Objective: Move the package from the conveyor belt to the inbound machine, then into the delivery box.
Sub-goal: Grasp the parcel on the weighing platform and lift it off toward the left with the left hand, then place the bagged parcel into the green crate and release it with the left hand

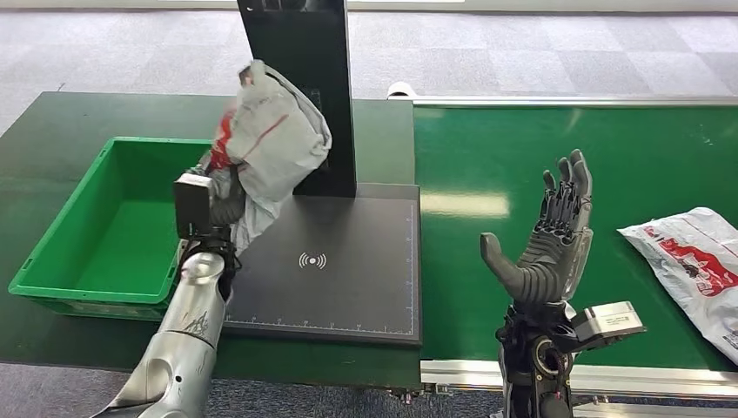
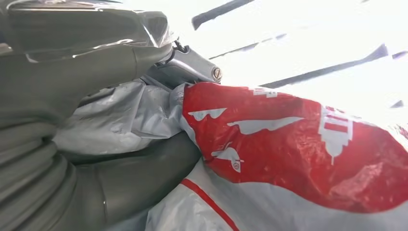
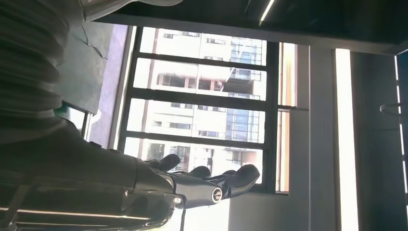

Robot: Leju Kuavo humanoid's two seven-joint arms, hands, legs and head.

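The left hand (image 1: pixel 222 187) grips a grey-and-red package (image 1: pixel 274 139) above the black inbound machine (image 1: pixel 339 270) — the right hand (image 1: pixel 548 239), right of that machine, is empty, fingers spread.

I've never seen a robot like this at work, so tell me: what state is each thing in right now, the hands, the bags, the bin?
left hand: grips the grey package, raised
grey package: held up, crumpled, above the scanner's left edge
right hand: open, upright, holding nothing
green box: nothing visible inside
second package: lying flat on the conveyor belt
scanner pad: nothing resting on it
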